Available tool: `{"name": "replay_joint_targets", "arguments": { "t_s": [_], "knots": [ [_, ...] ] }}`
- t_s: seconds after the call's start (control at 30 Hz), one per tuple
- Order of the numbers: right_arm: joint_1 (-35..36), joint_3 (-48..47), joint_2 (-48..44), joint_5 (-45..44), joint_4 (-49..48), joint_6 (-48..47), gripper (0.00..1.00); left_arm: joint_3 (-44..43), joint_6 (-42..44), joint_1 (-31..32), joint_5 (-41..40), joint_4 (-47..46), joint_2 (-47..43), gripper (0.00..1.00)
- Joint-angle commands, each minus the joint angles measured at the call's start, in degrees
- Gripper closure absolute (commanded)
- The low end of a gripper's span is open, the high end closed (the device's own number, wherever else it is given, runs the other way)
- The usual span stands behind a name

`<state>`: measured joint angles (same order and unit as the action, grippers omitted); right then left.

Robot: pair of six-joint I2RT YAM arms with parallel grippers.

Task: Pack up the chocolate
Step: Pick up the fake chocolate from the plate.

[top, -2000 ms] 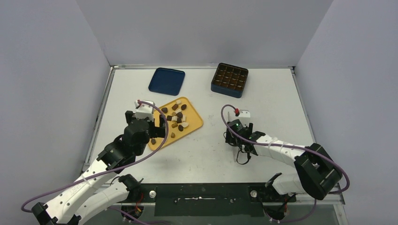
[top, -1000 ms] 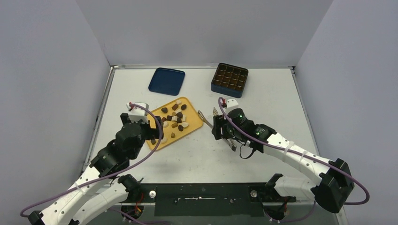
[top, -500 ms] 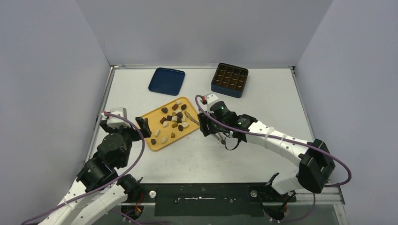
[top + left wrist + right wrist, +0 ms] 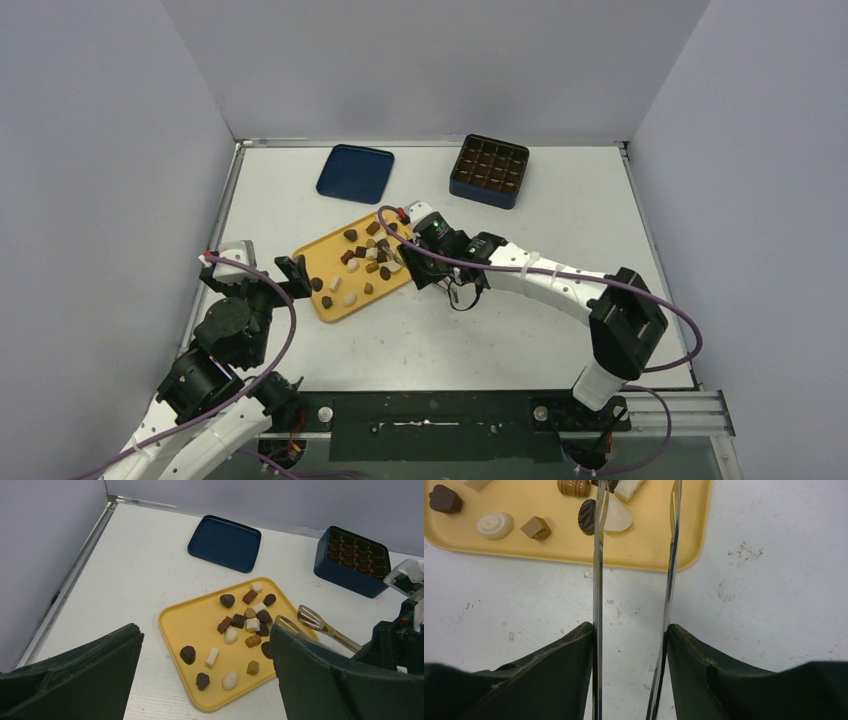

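The chocolate pieces (image 4: 253,624) lie scattered on the yellow tray (image 4: 195,625). The metal tongs (image 4: 320,627) reach over the tray's right edge, tips among the pieces. The right gripper (image 4: 630,630), half closed, clamps both tong arms between its fingers. The left gripper (image 4: 205,632) is spread fully, empty, beside the tray's left edge.

A white worktop (image 4: 560,200) — scuffed, with faint dark specks (clearest in the right wrist view) — fills the scene. Plain pale grey-lilac walls enclose it: a back wall (image 4: 430,60) beyond its far edge, a left wall (image 4: 100,180) and a right wall (image 4: 750,150) along its sides. A thin metal strip (image 4: 420,143) trims that far edge. The light is soft and even.
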<state>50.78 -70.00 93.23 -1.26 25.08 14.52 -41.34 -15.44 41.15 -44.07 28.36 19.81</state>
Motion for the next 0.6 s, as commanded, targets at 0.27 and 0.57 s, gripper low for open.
{"name": "replay_joint_targets", "arguments": {
  "t_s": [0.27,0.57],
  "knots": [
    [0.8,-4.4,4.3,-1.4,-0.5,0.6,0.52,0.2,0.9,-0.6,2.0,-3.6,0.1,0.03],
    [1.1,-2.3,1.6,2.0,-0.8,1.7,0.51,0.5,1.0,-0.6,1.9,-3.8,0.3,0.03]
  ]
}}
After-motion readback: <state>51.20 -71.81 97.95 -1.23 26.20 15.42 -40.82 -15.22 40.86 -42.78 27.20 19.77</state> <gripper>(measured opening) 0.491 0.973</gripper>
